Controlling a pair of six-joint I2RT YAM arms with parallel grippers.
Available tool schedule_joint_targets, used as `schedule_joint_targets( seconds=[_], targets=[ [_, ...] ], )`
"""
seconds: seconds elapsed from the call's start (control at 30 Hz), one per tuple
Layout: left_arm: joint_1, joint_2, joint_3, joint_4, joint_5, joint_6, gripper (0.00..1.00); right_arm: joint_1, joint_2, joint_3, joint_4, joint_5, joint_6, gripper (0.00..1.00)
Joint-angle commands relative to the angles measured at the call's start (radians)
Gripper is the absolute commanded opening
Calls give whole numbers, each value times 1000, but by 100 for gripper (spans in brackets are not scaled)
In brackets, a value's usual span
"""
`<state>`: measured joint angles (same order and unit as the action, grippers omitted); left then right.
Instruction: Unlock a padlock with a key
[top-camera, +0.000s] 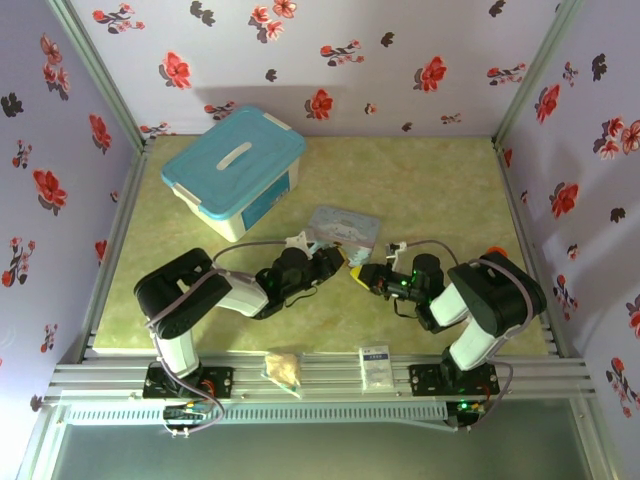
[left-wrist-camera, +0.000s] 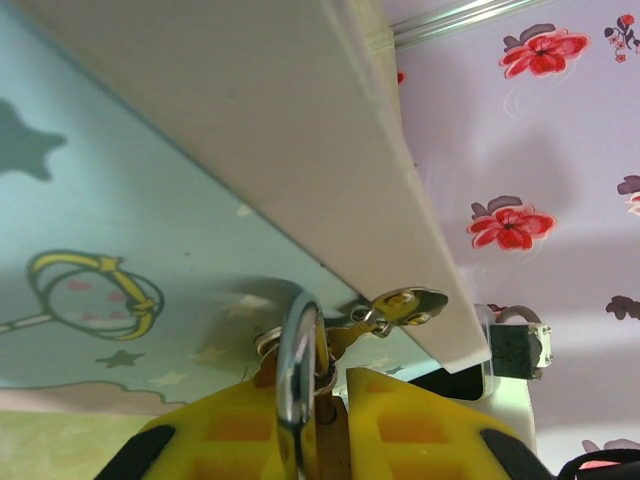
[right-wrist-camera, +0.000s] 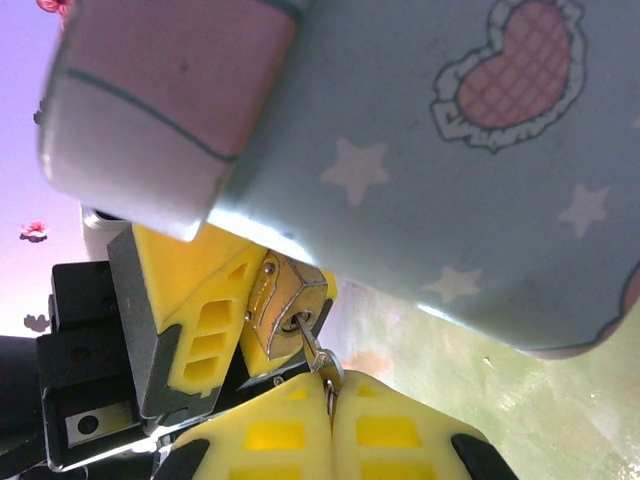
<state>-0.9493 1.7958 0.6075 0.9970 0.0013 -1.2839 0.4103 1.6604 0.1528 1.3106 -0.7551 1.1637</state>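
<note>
Mid-table, just behind the two meeting arms, a pale blue cartoon-printed metal tin (top-camera: 345, 228). Just beside its near edge, yellow-fingered left gripper (left-wrist-camera: 335, 405) clamped tight on the tiny brass-golden padlock (right-wrist-camera: 285, 300) with thin silvery shackle, facing yellow-fingered right gripper (right-wrist-camera: 330, 405), fingers pressed together around the very small thin dark grey metal key (right-wrist-camera: 318, 352), tip seated in the keyhole

Bright, even light — soft shadows, glint on the padlock (left-wrist-camera: 298, 360)
</note>
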Motion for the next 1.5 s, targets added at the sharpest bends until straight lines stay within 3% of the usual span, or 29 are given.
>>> schedule_joint_targets(
  seconds=[0.0,0.27,0.43,0.83,1.13,1.3,1.37,1.4,1.47],
  targets=[
    [-48,1,42,5,62,16,0,2,21,55,74,46,5,0],
    [-75,32,52,28,66,-17,0,14,-10,90,75,64,19,0],
    [-98,51,66,16,67,-20,0,44,-16,97,75,153,23,0],
    [-97,72,45,99,67,-41,0,74,-66,128,74,180,229,0],
    [-97,87,40,85,59,-33,17,127,29,108,74,231,177,0],
    [-89,95,29,82,45,-25,17,152,42,102,75,247,173,0],
    [-88,98,27,87,46,-25,12,155,51,101,75,247,165,0],
    [-86,99,22,93,43,-29,9,153,56,98,75,244,159,3],
    [-78,92,4,106,39,-31,5,144,69,80,73,251,150,20]
  ],
)
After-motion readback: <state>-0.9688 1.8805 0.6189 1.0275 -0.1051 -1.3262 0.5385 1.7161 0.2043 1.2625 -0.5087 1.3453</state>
